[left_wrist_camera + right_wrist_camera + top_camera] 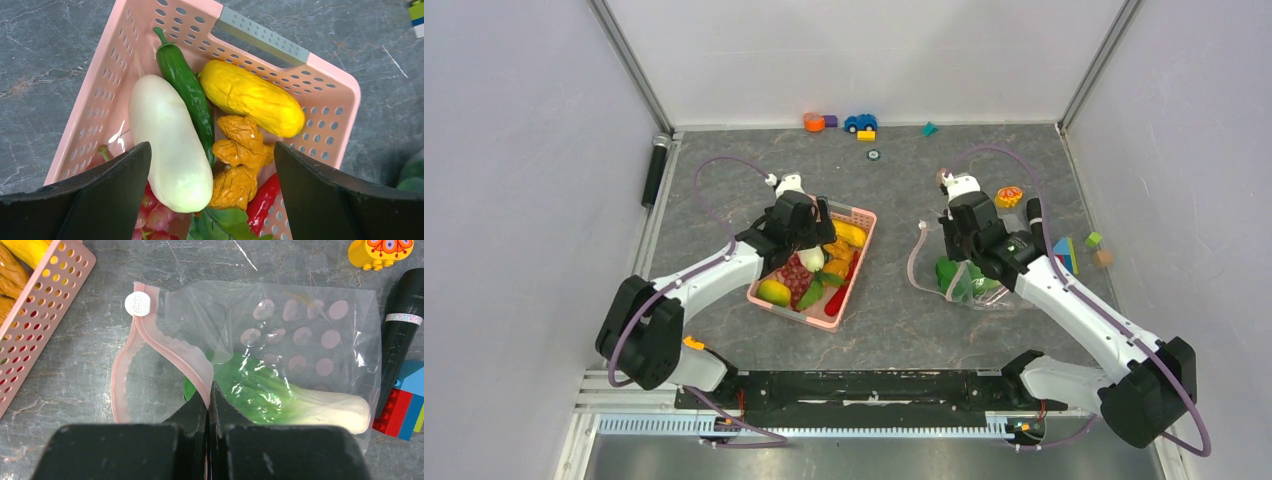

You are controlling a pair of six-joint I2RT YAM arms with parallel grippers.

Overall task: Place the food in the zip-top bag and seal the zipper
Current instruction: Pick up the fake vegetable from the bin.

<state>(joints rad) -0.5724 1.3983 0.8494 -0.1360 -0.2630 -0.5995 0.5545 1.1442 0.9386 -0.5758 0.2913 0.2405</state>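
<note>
One bok choy (280,395) lies in the zip-top bag (310,305); we find the right hand (210,395) pinching the zipper (172,347), the left hand (212,165) spread above the basket (330,90); loading underway, we judge descent and grasp next

**Left gripper spread wide, right gripper pinched closed**

The left arm (712,275) rises from its base at the near left. Its white forearm slants forward and to the right, and the wrist is bent so the left gripper (211,150) points steeply down. Its two dark fingers (112,195) stand far apart. The right arm (1074,300) mirrors it from the near right, with the forearm slanting forward and to the left and the wrist tipped down. The right gripper (210,392) has its fingers (192,415) pressed together with only a thin seam between them. At their tips they pinch the zipper (172,347).
</note>
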